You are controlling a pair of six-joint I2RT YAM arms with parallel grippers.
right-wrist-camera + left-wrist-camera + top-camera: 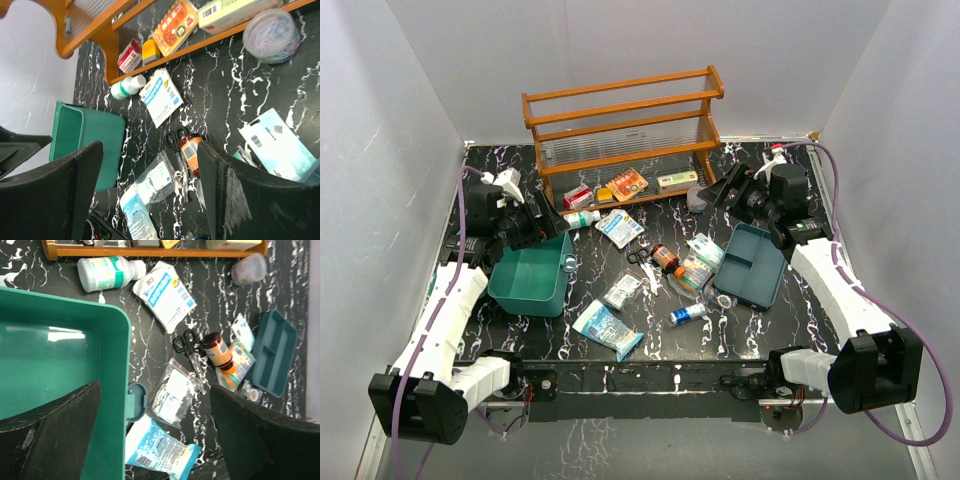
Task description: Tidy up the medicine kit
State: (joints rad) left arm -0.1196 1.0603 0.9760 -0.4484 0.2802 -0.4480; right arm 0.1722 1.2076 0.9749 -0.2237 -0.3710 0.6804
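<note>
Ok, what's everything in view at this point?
medicine kit: one, teal-green, front left, open
tray: one, blue-grey, right
shelf rack: one, orange-brown, back centre
small boxes: four, red, yellow, orange, white, rack's bottom shelf
bottle: one, white and green, lying before rack
pill bottle: one, amber, centre
scissors: one, black, centre
packets: at least four, white, blue, clear, centre
round tub: one, clear, right of rack
small tube: one, blue-white, front centre
left gripper: black, open, over kit's wall
right gripper: black, open, back right

Both arms reach forward, left gripper (155, 387) and right gripper (151, 145) spread wide.
</note>
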